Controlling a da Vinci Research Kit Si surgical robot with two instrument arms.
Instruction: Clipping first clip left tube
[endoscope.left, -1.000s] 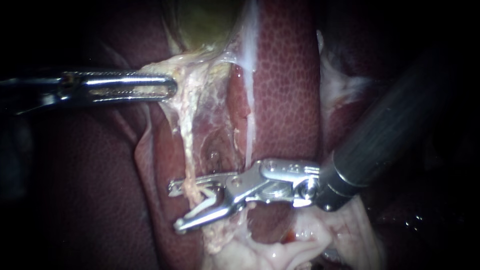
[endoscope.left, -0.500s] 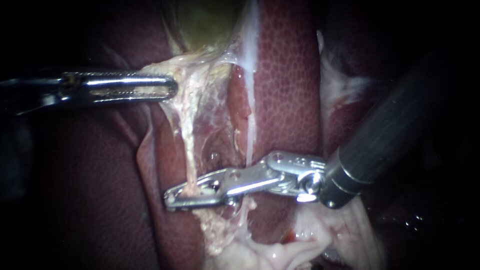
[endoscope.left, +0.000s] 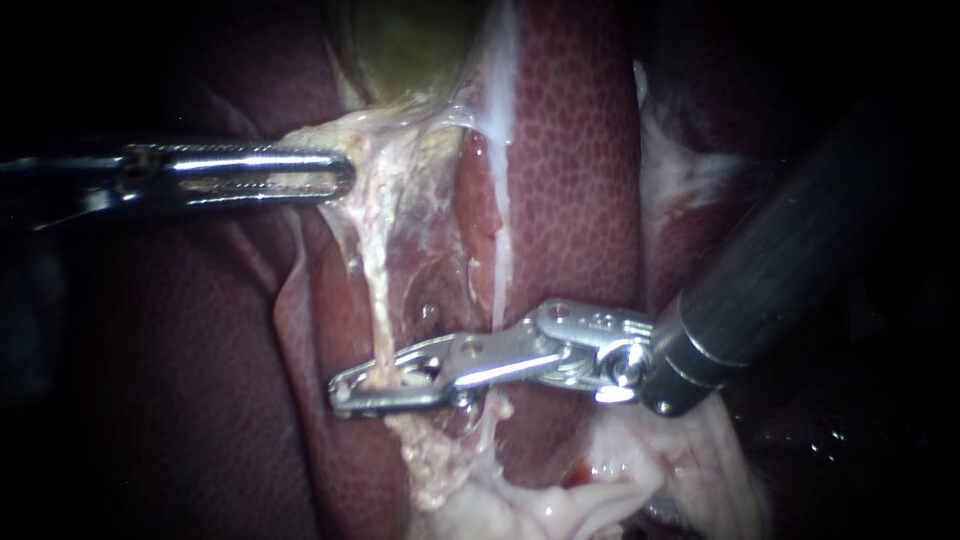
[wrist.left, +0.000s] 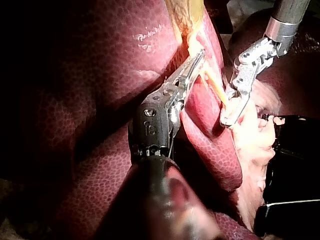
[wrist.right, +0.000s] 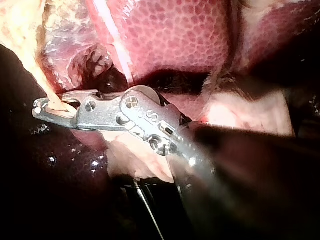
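The left tube (endoscope.left: 376, 270) is a pale, stringy strand running down from the gallbladder (endoscope.left: 405, 40) over the liver (endoscope.left: 575, 150). My right instrument (endoscope.left: 340, 391) comes in from the right, its jaws shut across the lower part of this tube. In the right wrist view the same jaws (wrist.right: 41, 107) pinch the pale tube (wrist.right: 47, 90). My left instrument (endoscope.left: 343, 176) has its jaws shut on pale tissue (endoscope.left: 372, 150) just under the gallbladder, holding it taut toward the left. In the left wrist view its jaws (wrist.left: 198, 56) grip that yellowish tissue, with the right instrument (wrist.left: 228, 116) beside them. I cannot make out a clip inside the jaws.
A thin white right tube (endoscope.left: 499, 240) runs parallel, just right of the left one, passing behind the right instrument's jaws. Pale folded tissue (endoscope.left: 560, 505) lies below the jaws. Dark liver lobe (endoscope.left: 180, 380) fills the left side.
One second ago the right instrument's jaws stood open astride the left tube; they closed on it and have since held still. The left instrument has not moved.
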